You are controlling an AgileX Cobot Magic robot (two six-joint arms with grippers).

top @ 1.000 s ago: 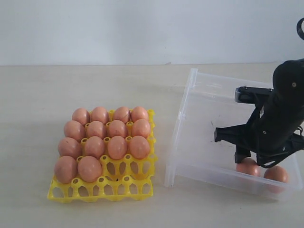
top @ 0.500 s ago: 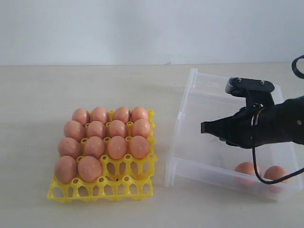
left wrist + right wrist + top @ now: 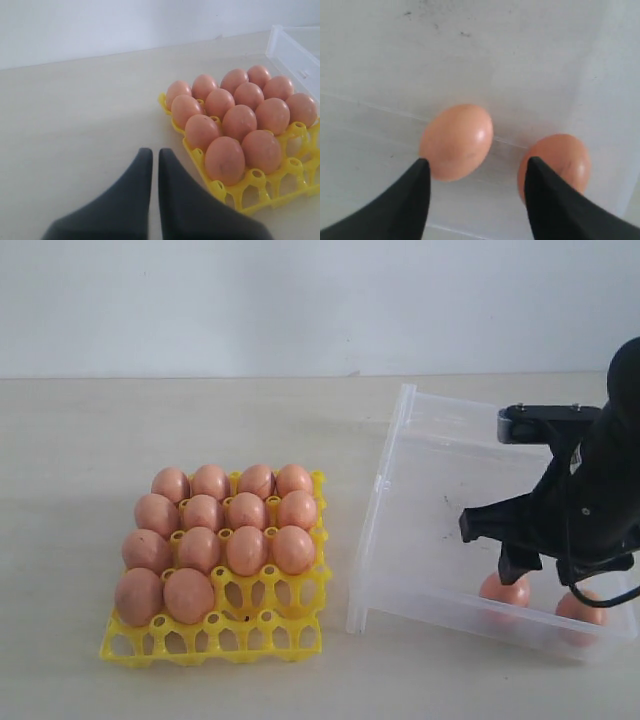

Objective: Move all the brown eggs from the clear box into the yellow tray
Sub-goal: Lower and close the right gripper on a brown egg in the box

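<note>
Right jaws dropped back down, open, over two brown eggs (image 3: 456, 142) lying on their sides in clear box (image 3: 420, 530) corner; fourteen stand upright in yellow tray (image 3: 250, 635); left jaws closed over table (image 3: 75, 125).

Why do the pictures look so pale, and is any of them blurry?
Exterior view: soft even light, faint shadows under the yellow tray; the clear box wall hazes the brown eggs behind it. Left wrist view: the left hand is dark and soft-edged, the tray's eggs crisper. Right wrist view: the right hand is blurred, the box floor washed almost white.
</note>
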